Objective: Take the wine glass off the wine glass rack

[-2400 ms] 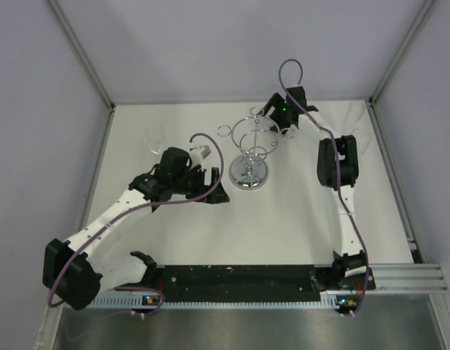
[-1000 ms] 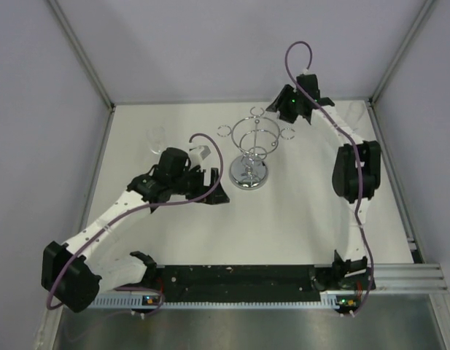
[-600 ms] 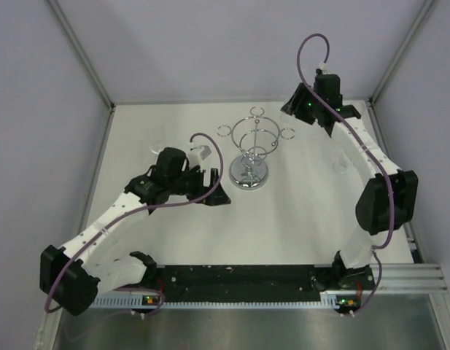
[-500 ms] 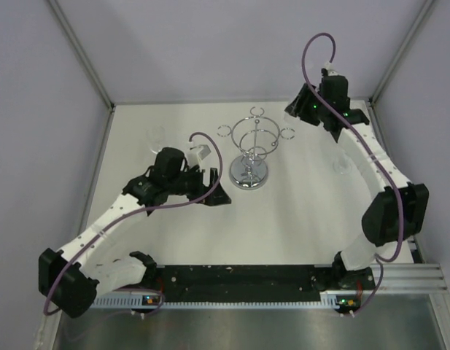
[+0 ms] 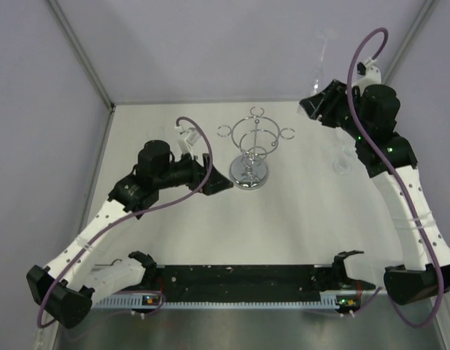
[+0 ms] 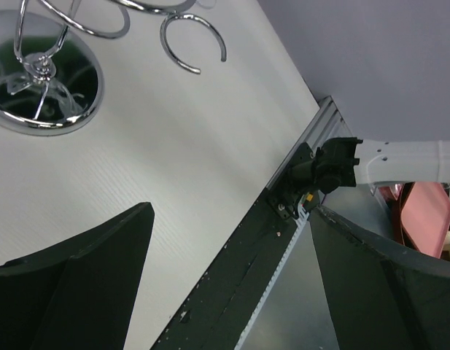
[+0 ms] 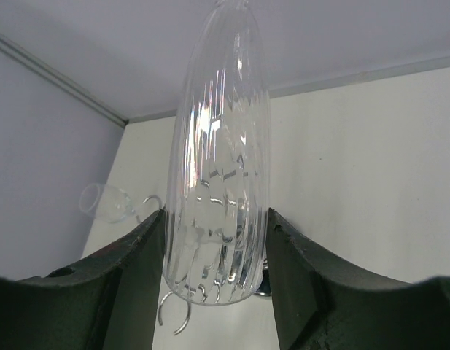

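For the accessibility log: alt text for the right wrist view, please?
A clear ribbed wine glass is clamped between the two black fingers of the right hand, filling the middle of the frame. Behind it lie the white table, a second glass at left and a chrome rack ring below.

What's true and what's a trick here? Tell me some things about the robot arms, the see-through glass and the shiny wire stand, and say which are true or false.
1. The right gripper holds a clear ribbed wine glass. True.
2. The left gripper squeezes a glass. False: its fingers are wide open with nothing between them.
3. The shiny chrome wire rack stands upright on the white table. True.
4. The held wine glass hangs from the rack. False: it is up in the air, off to the rack's right.
5. A second clear glass stands on the table, right of the rack. True.
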Available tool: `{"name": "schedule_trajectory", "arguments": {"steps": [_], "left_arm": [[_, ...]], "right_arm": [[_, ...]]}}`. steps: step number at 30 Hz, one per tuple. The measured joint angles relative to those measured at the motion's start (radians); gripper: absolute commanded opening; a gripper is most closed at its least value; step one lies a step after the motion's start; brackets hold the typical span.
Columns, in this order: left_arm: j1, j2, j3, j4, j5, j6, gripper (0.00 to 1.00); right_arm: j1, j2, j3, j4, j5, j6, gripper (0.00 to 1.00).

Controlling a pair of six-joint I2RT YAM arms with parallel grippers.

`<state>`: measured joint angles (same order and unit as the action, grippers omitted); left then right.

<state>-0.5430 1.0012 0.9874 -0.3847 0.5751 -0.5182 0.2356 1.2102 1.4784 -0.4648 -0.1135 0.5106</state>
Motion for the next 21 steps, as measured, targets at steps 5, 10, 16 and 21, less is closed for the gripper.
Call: {"name": "schedule_trajectory", "arguments": {"steps": [5,10,16,21], "left_arm": [[-0.001,-0.02,-0.018,0.163,-0.052,-0.066,0.94],[-0.014,-0.076,-0.103,0.41,-0.142,-0.074,0.95],[-0.06,-0.084,-0.129,0.591,-0.269,0.028,0.94],[-0.134,-0.072,-0.189,0.774,-0.38,0.157,0.94]], "right_arm": [[0.066,-0.068,-0.046,0.004,-0.047,0.047,0.38],[0.154,-0.069,-0.052,0.012,-0.118,0.123,0.37],[0.226,-0.074,-0.052,0.045,-0.14,0.231,0.36],[0.296,-0.064,-0.042,0.076,-0.131,0.3,0.36]]}}
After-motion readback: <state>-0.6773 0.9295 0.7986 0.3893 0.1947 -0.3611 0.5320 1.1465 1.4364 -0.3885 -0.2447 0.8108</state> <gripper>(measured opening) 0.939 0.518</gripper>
